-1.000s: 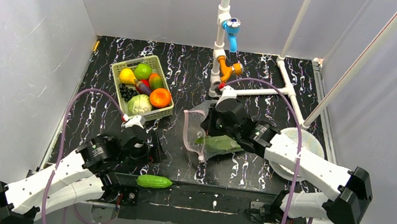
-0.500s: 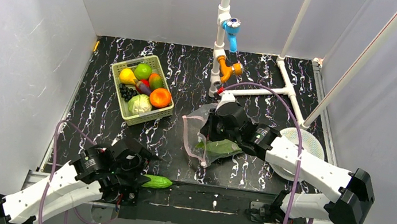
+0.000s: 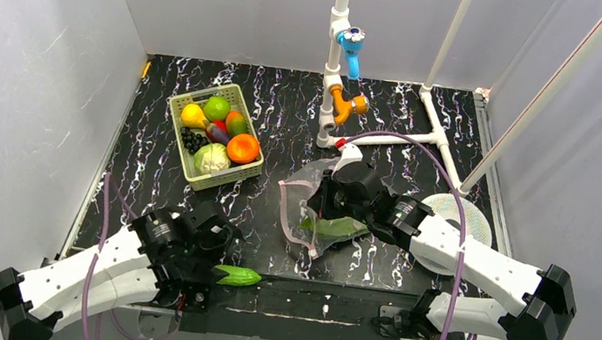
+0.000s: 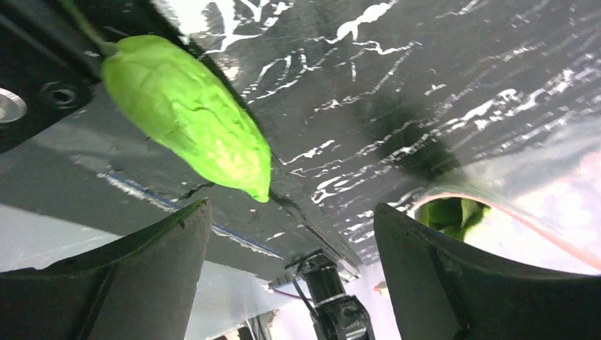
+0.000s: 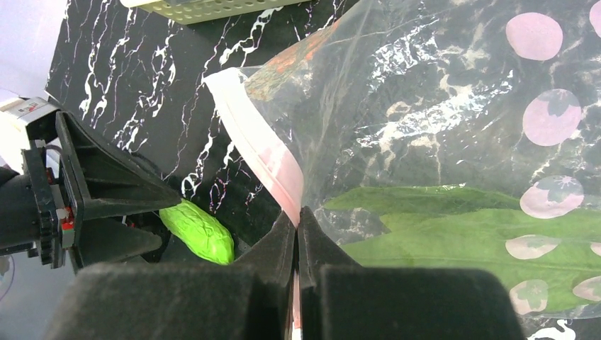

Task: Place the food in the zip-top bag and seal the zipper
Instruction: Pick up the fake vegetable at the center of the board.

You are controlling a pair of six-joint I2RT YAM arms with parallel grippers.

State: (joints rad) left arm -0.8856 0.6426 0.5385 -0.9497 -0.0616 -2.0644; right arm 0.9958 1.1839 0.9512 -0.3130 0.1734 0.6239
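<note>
The clear zip-top bag (image 3: 318, 197) lies mid-table with a leafy green bunch (image 3: 334, 227) inside. My right gripper (image 3: 319, 206) is shut on the pinkish zipper (image 5: 264, 154) at the bag's mouth (image 5: 298, 212), and the leaf (image 5: 453, 234) shows through the plastic. The long green cucumber (image 3: 235, 276) lies at the table's near edge. My left gripper (image 3: 215, 251) is open and empty just left of it. In the left wrist view the cucumber (image 4: 188, 117) lies ahead of the open gripper (image 4: 292, 205). The light-green basket (image 3: 231, 177) holds the other toy fruits and vegetables.
A white pipe frame (image 3: 334, 69) with blue and orange fittings stands at the back centre. A white round mesh dish (image 3: 467, 214) lies to the right under my right arm. The cucumber lies by the black front rail (image 3: 307, 298). White walls enclose the table.
My left arm has turned its gripper and lowered it slightly beside the cucumber. My right gripper has shifted slightly toward the near edge with the bag's mouth.
</note>
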